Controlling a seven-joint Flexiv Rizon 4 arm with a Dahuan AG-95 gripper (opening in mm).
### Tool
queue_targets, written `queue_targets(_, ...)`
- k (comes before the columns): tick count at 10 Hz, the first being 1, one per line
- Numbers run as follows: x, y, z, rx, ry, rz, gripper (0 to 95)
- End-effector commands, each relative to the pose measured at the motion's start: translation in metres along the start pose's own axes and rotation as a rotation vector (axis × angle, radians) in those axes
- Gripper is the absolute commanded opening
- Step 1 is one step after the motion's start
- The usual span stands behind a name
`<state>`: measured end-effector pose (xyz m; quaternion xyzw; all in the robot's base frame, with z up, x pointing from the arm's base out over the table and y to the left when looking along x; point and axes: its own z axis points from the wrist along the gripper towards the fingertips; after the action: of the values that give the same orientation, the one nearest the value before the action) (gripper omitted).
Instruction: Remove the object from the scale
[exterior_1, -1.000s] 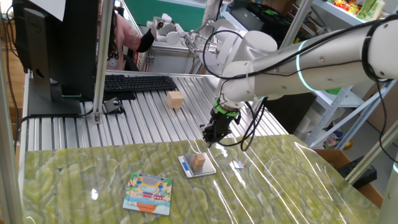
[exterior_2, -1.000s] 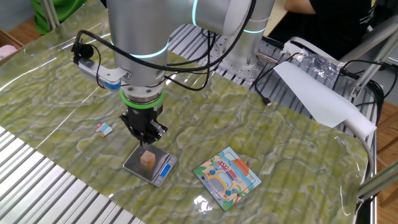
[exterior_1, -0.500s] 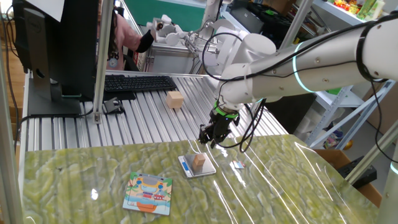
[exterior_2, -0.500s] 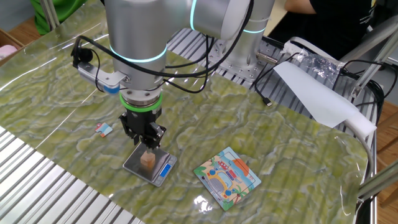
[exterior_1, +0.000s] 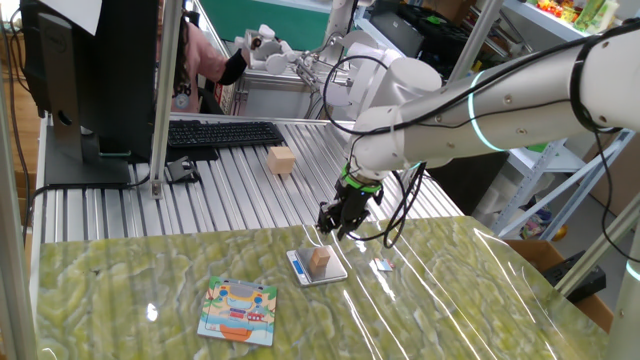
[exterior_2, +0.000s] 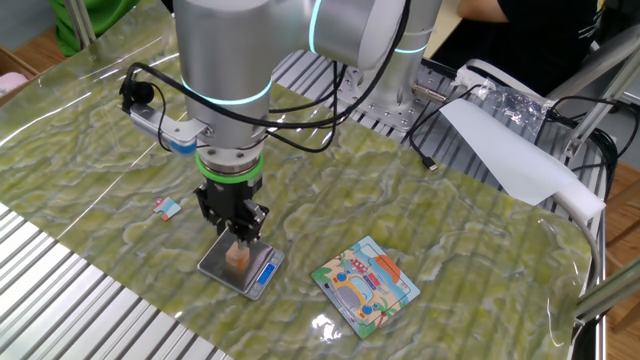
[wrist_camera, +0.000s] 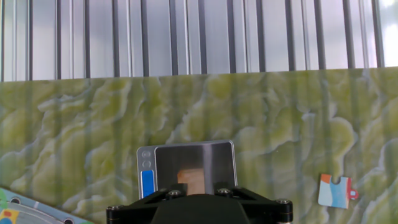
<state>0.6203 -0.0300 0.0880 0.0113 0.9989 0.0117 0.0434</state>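
Hand view looks straight down past the black gripper body onto the scale (wrist_camera: 194, 163), whose silvery platform carries the cube (wrist_camera: 192, 180) near its middle, the blue display strip along one edge; the cube sits just ahead of the gripper body, so the hand seems lined up over it for a straight descent. In one fixed view the gripper (exterior_1: 334, 222) hangs above and just behind the scale (exterior_1: 316, 266), apart from the cube (exterior_1: 320, 259), with the arm reaching in from the right. In the other fixed view the gripper (exterior_2: 236, 226) stands directly over the cube (exterior_2: 236, 260), near it but not yet around it. The jaws are partly spread. The scale lies flat on the green counter (exterior_2: 420, 210), with a picture card (exterior_2: 365, 284) near it and a small card scrap (exterior_2: 167, 207) on its other side, both clear of the approach. The grasp looks not yet made.
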Motion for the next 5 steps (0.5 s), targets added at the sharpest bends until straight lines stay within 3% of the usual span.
queue_targets(1,-0.0018,-0.0006,-0.0021,0.002,0.001,-0.001,38.0)
queue_targets(5,-0.0061,-0.0023,-0.0064,0.001,0.004,-0.006,38.0)
